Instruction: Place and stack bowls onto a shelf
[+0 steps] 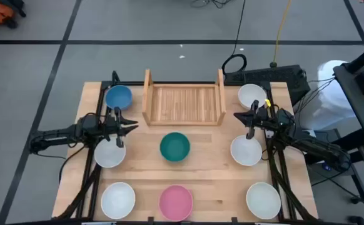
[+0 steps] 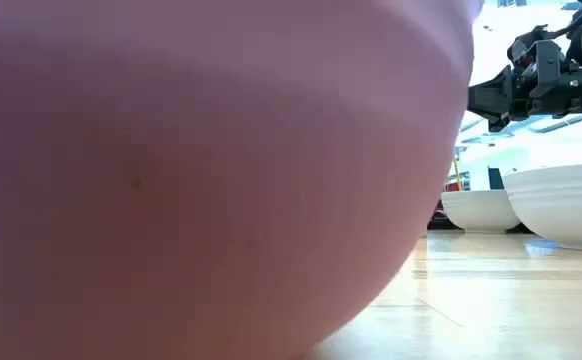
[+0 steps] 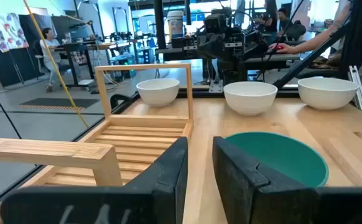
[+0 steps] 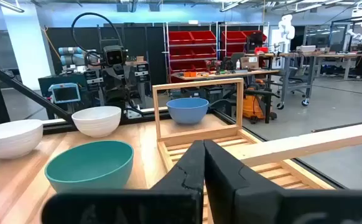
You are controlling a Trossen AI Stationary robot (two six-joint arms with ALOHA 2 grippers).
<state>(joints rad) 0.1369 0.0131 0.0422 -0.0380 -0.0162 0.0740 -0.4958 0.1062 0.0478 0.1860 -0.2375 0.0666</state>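
The light-wood shelf (image 1: 183,103) stands on its slatted base at the table's far middle, with nothing on it. The blue bowl (image 1: 118,97) sits left of it, and the teal bowl (image 1: 174,147) sits in front of it. The pink bowl (image 1: 175,202) is at the near edge. Several white bowls (image 1: 109,153) (image 1: 246,150) (image 1: 252,95) rest on the table. My left gripper (image 1: 132,127) hovers above the table, left of the teal bowl, open by a narrow gap (image 3: 199,146). My right gripper (image 1: 237,115) hovers right of the shelf with its fingers shut (image 4: 204,146).
Two more white bowls (image 1: 118,199) (image 1: 262,200) sit at the near corners. The pink bowl's side (image 2: 201,170) fills most of the low view. Cables and a dark box (image 1: 276,75) lie past the far right corner. Bare wood lies between the teal bowl and the shelf.
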